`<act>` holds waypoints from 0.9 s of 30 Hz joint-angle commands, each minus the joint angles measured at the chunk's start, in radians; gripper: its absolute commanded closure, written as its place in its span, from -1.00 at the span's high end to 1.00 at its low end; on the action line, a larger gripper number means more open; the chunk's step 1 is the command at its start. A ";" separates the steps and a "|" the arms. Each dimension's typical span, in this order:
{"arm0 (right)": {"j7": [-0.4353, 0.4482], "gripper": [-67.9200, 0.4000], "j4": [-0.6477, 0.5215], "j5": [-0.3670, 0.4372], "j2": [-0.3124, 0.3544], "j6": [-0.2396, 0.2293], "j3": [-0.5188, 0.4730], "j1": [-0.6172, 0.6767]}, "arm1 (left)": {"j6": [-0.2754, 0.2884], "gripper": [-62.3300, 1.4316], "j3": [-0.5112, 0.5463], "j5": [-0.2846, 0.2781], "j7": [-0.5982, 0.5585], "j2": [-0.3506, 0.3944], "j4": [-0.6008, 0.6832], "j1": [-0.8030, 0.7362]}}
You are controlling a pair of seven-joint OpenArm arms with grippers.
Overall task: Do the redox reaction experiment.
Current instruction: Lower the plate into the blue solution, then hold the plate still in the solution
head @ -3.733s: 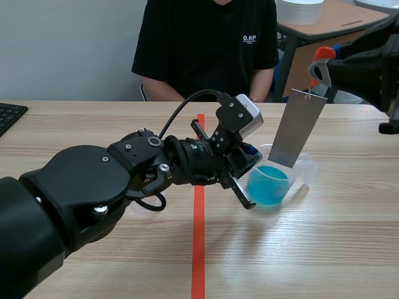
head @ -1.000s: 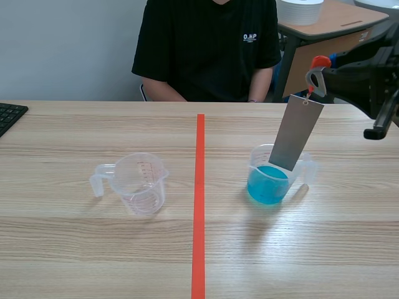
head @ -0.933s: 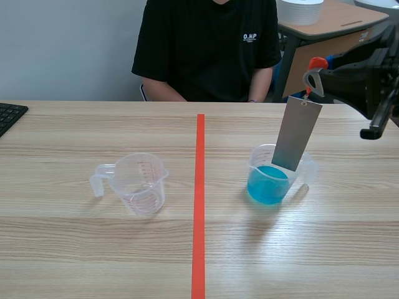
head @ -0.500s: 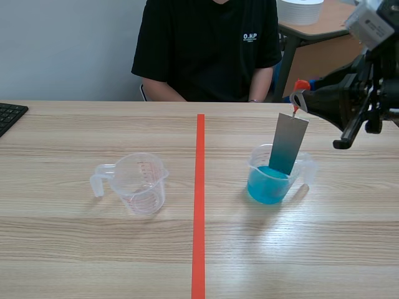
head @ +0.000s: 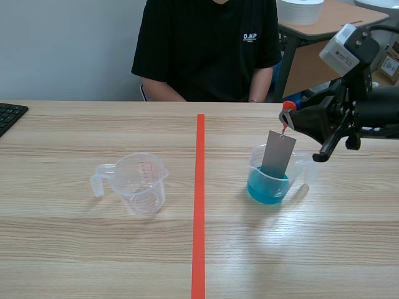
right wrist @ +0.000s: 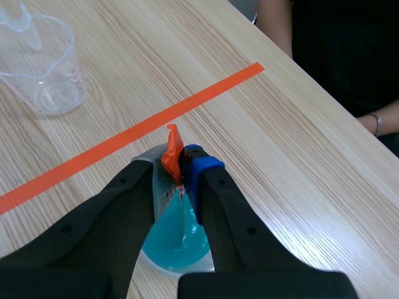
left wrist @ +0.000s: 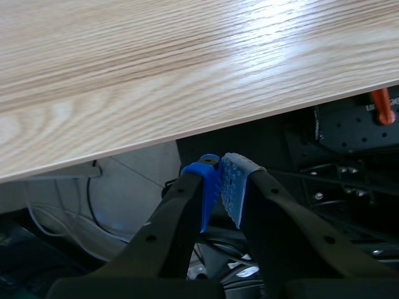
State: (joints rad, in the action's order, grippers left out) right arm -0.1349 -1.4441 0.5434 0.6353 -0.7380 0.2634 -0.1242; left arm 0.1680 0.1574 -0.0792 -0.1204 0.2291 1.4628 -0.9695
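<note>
Over the last second the right gripper (head: 294, 118) has come down and in toward the middle, so the grey strip (head: 278, 152), which hung with only its lower end behind the rim, now stands deep in the blue cup (head: 269, 180) right of the tape (head: 199, 205), its lower end apparently under the liquid. The left arm, which lay across the table (head: 93, 249) a few seconds ago, has gone from the scene view. For the task this reads as the dipping step under way: metal meets solution, and the sensible thing now is to hold it there and let the reaction work. The right jaws are closed on the orange tab (head: 287, 106) from which the strip hangs. The empty cup (head: 140, 184) stands left of the tape, untouched, and a person (head: 206, 43) sits across the table. The right wrist view adds what the scene cannot: the tab (right wrist: 173, 152) pinched between the fingers, and the blue cup (right wrist: 177, 243) directly below the gripper (right wrist: 179, 168), so the strip is centred over the liquid, though it shows there only as a thin edge. Only the left wrist view finds the left gripper (left wrist: 222, 187), closed on nothing, pads together, parked below the table edge (left wrist: 187, 75)
</note>
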 commanded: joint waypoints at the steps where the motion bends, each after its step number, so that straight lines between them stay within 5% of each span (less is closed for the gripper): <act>1: 0.001 -0.95 0.003 -0.013 -0.005 -0.008 0.002 -0.026 | 0.002 -0.81 0.000 -0.006 -0.011 0.032 0.010 -0.005; 27: 0.003 -0.95 0.019 -0.043 -0.015 -0.008 0.013 -0.026 | 0.002 -0.81 0.000 -0.006 -0.010 0.060 0.002 0.037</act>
State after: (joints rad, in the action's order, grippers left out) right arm -0.1207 -1.4258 0.5117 0.6067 -0.7380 0.2707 -0.1406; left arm 0.1677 0.1574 -0.0792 -0.1204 0.2989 1.4570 -0.9249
